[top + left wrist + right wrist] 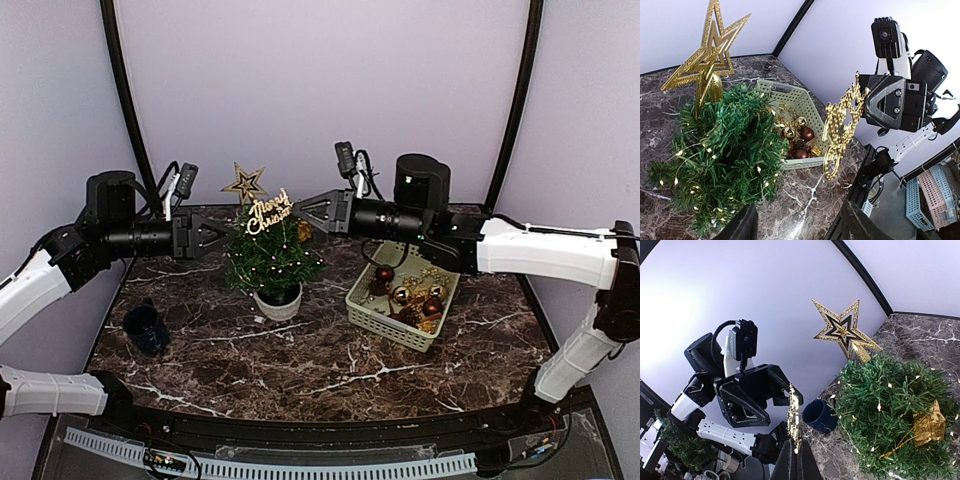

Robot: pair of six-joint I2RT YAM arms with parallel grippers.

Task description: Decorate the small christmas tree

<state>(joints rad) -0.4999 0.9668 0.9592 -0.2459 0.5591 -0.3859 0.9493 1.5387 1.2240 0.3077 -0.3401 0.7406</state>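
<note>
The small artificial dark-green Christmas tree point(268, 262) stands upright in its round white pot point(279, 304) on the dark brown marble-patterned table point(300, 372), a little left of the middle. Its long axis is vertical. The glittery gold openwork star point(245, 183) on its tip points straight up towards the pale back wall. Tiny warm-white lights point(714, 156) dot the branches, and a crumpled gold foil ornament point(930, 424) hangs on the side of the tree at 2 o'clock.

At 12 o'clock, just above the crown, is a flat gold glitter sign point(268, 212) in script reading "Merry Christmas". The right gripper point(300, 208) reaches in from 3 o'clock and is clamped on the sign's edge. In the right wrist view the sign appears edge-on, rising from the pinched fingers point(786, 462).

The left gripper point(225, 236) hangs at 9 o'clock, just beside the upper branches, with its fingers point(740, 226) spread wide and nothing between them.

At 3 o'clock from the tree, near it but apart, a beige slatted plastic basket point(362, 310) holds brown and gold baubles point(400, 296). A dark blue cup point(147, 328) sits at 8 o'clock, well apart.
</note>
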